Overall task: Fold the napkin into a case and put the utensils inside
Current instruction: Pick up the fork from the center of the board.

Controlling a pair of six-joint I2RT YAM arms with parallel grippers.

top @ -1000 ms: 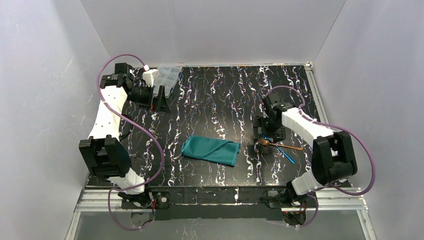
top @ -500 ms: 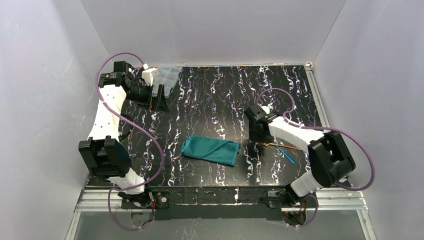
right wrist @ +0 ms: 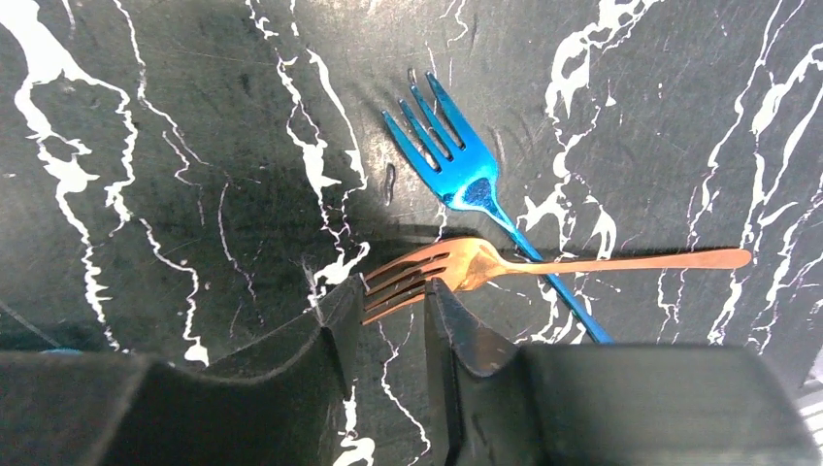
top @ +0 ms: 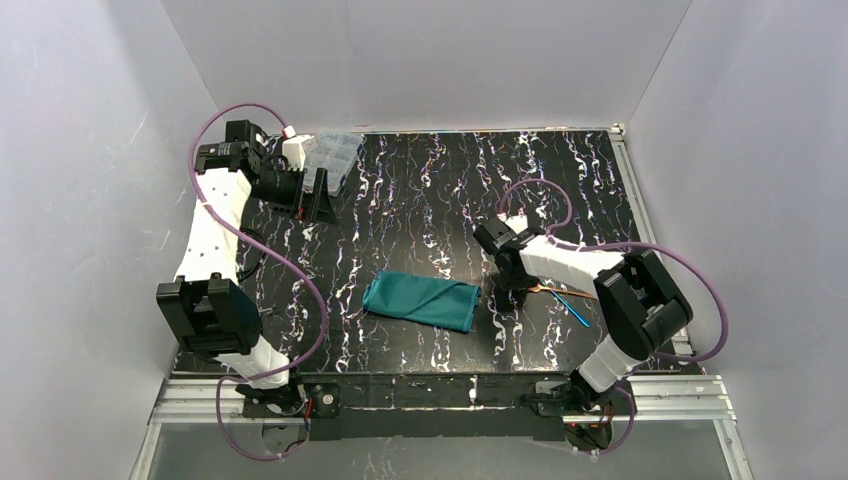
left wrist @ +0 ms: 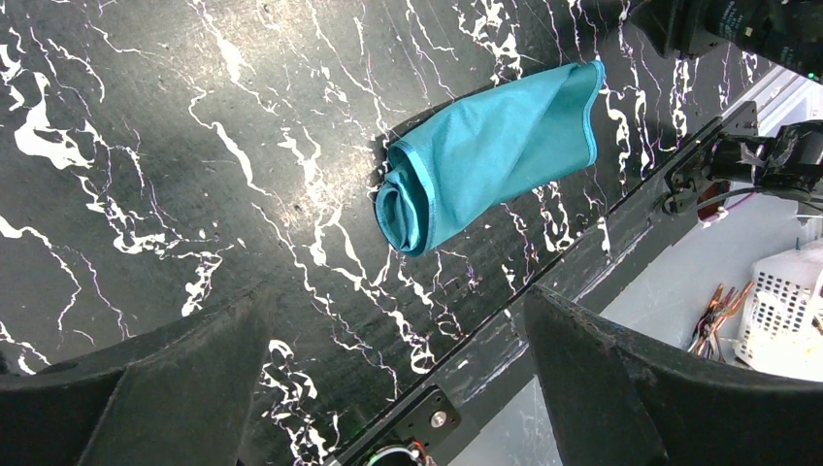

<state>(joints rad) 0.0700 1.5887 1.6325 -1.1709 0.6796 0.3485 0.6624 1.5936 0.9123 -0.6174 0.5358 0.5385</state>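
The teal napkin (top: 422, 300) lies folded into a flat case in the middle of the table; in the left wrist view the napkin (left wrist: 495, 146) shows an open rolled end. Two utensils lie crossed to its right: an orange fork (right wrist: 582, 263) over a blue fork (right wrist: 446, 146). My right gripper (right wrist: 393, 291) is low over the orange fork's tines, which lie in the narrow gap between its fingertips; the jaws are partly closed, with a gap still showing. In the top view that gripper (top: 518, 285) hides the fork heads. My left gripper (left wrist: 398, 288) hangs wide open and empty at the far left (top: 312, 195).
A clear plastic compartment box (top: 333, 155) stands at the back left, beside the left gripper. The table's metal front rail (top: 440, 398) runs along the near edge. White walls enclose the table on three sides.
My right arm has swung left and turned over the forks, and its jaws have narrowed from wide open to a small gap around the orange fork's tines. The left arm stayed put.
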